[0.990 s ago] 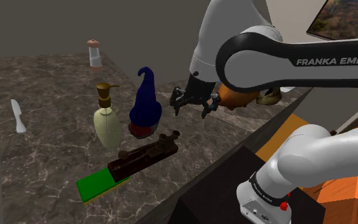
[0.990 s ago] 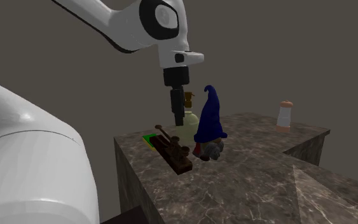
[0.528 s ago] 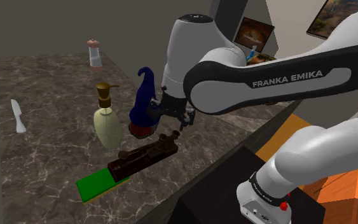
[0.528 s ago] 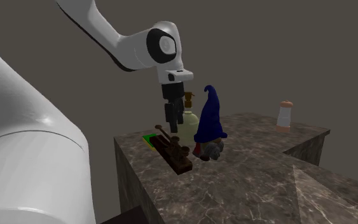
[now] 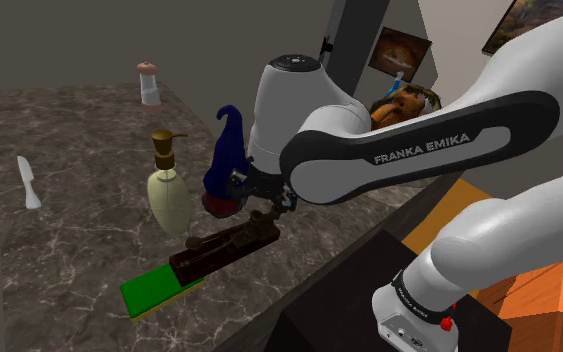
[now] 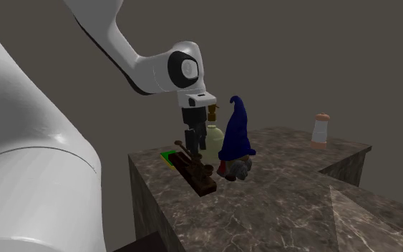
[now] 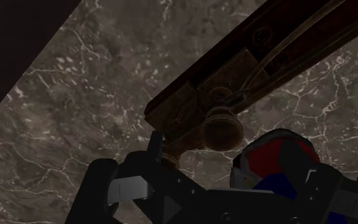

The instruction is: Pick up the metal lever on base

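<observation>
On the shoulder view's far left a small white knife [image 5: 29, 183] lies on the dark marbled table [image 5: 79, 245], well apart from everything else. Further right and toward the back stands a small shaker with a reddish cap [image 5: 149, 84], upright. Next comes a pale green pump bottle [image 5: 167, 188] with a brass-coloured top, also upright. Below it, near the table's front edge, lies a flat green slab [image 5: 157, 288]. The metal lever on base [image 5: 227, 247] stretches from that slab up toward the right. It is a long dark brown piece, and whether it touches the slab or lies over its end cannot be told. Just behind the lever stands a gnome figure with a tall blue pointed hat [image 5: 231, 150]. The black hand [image 5: 265, 203] hangs right above the lever's knobbed end, beside the gnome's foot. In the wrist view its fingers stand apart, with the round knob [image 7: 222, 130] ahead of them and nothing clasped. The white arm [image 5: 419, 150] arches across to the right, and framed pictures [image 5: 401, 50] hang on the wall behind it.
</observation>
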Robot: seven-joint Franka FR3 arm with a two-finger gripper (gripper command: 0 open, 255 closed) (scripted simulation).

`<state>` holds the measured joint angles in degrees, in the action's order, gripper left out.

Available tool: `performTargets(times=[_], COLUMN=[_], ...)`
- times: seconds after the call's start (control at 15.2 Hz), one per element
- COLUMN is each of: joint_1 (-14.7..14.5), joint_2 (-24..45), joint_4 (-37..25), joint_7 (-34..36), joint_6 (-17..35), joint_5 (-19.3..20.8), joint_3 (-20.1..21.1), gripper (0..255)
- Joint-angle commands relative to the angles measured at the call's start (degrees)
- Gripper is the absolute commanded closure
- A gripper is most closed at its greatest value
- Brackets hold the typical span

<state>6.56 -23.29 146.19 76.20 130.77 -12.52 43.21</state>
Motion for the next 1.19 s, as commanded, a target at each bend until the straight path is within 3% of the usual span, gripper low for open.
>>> performTargets(times=[0.0, 0.07, 0.66, 1.12], joint_1=[0.1, 0.1, 0.1, -0.9], joint_2=[0.4, 0.5, 0.4, -3.1], joint_4=[0.3, 0.3, 0.2, -2.8], joint_7=[0.3, 0.3, 0.3, -1.2], joint_6=[0.7, 0.8, 0.7, -5.7], joint_5=[0.1, 0.1, 0.1, -0.7], joint_3=[0.3, 0.4, 0.4, -2.1], gripper=[0, 255, 255, 255])
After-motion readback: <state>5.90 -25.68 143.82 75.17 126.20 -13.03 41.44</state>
